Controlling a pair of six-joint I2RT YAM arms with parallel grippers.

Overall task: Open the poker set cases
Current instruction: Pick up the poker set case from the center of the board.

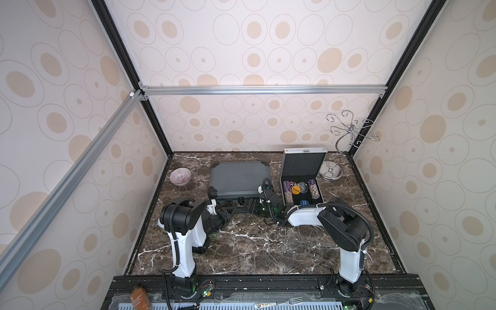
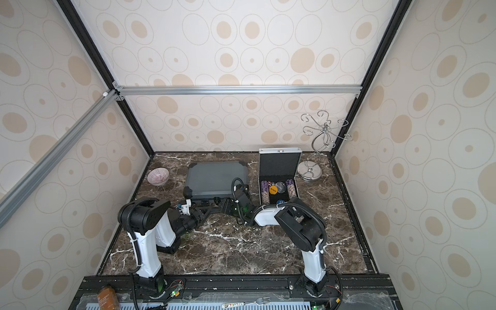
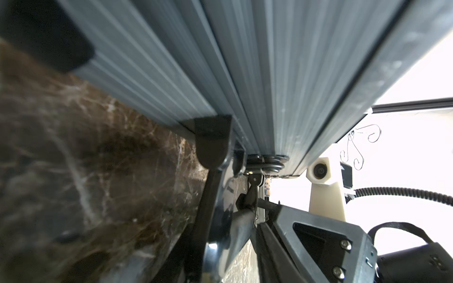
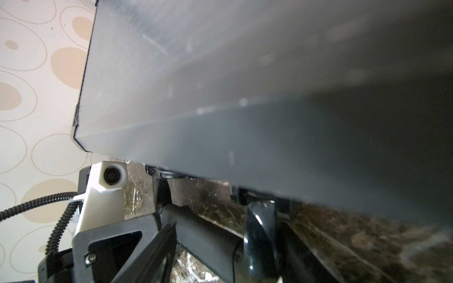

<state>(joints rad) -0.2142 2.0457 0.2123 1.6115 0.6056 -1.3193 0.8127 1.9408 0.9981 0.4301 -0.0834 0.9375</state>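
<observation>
Nearby, dark grey case [image 1: 236, 177] just beyond left hand [image 1: 228, 211], right hand [image 1: 253, 208], both grips untellable.

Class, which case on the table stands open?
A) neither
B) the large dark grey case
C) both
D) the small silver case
D: the small silver case has its lid raised with chips showing; the dark grey case lies with its lid down.

The left tool [image 1: 228, 211] and right tool [image 1: 253, 207] are covering the dark grey case's [image 1: 236, 177] front. The case and the arms are hiding their jaws.
</observation>
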